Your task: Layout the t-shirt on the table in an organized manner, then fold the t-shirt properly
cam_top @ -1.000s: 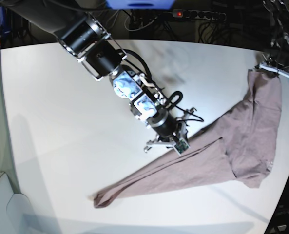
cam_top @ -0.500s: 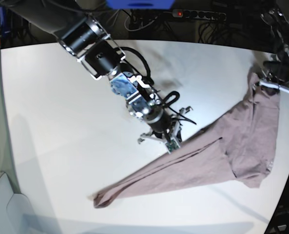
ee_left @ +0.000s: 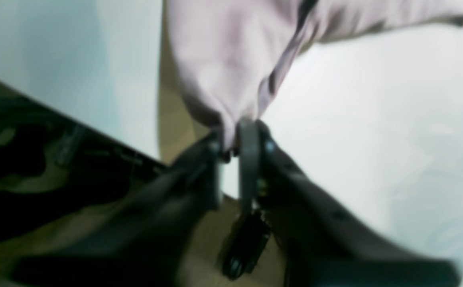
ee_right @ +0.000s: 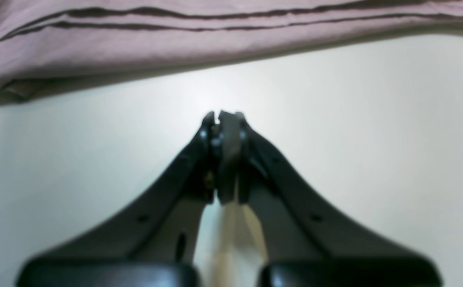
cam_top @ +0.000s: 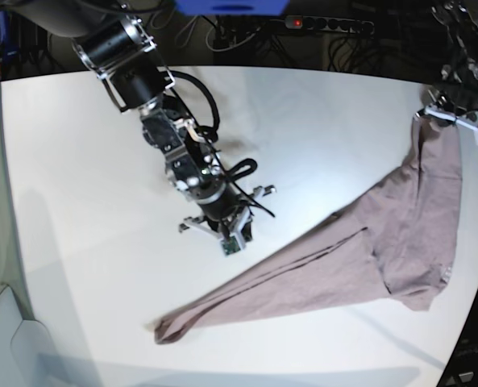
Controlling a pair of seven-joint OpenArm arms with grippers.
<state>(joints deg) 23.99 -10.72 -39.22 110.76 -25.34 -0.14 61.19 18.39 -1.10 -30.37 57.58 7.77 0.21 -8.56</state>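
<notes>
The mauve t-shirt [cam_top: 384, 242] lies bunched in a long diagonal band across the right half of the white table [cam_top: 85, 201]. One corner is drawn up to the far right edge, where my left gripper [cam_top: 434, 113] pinches it. In the left wrist view the cloth [ee_left: 223, 52] runs down between the nearly closed fingertips of the left gripper [ee_left: 231, 139]. My right gripper [cam_top: 229, 244] hovers over bare table left of the shirt. Its jaws are shut with nothing in them in the right wrist view [ee_right: 219, 115], and the shirt's folded edge [ee_right: 135, 40] lies a little ahead.
The left gripper works right at the table's curved far-right edge [ee_left: 95, 135], with dark clutter and cables beyond it. A power strip [cam_top: 327, 24] and wires lie behind the table. A pale bin corner [cam_top: 5, 339] sits at the lower left.
My right arm has pulled back to the left, away from the shirt's edge, with its gripper still shut. The left gripper shifted slightly at the far right edge, still on the shirt corner.
</notes>
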